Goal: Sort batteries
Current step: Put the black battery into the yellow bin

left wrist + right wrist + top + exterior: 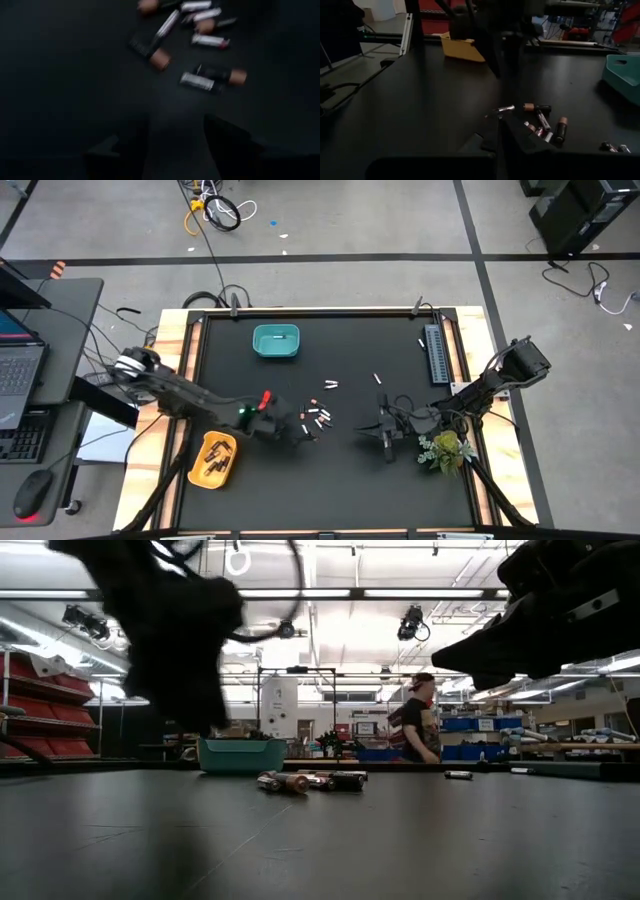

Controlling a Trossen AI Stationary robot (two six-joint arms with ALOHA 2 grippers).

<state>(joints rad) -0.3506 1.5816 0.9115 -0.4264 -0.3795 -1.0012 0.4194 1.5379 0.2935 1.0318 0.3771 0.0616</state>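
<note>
Several batteries (pixel 316 418) mid-table, left hand (pixel 296 438) apparently empty, fingers parted

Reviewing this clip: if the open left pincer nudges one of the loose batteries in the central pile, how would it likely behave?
The batteries are slim cylinders lying flat, so one would probably roll. They lie bunched, so neighbours may scatter. The left pincer hovers open beside them.
</note>
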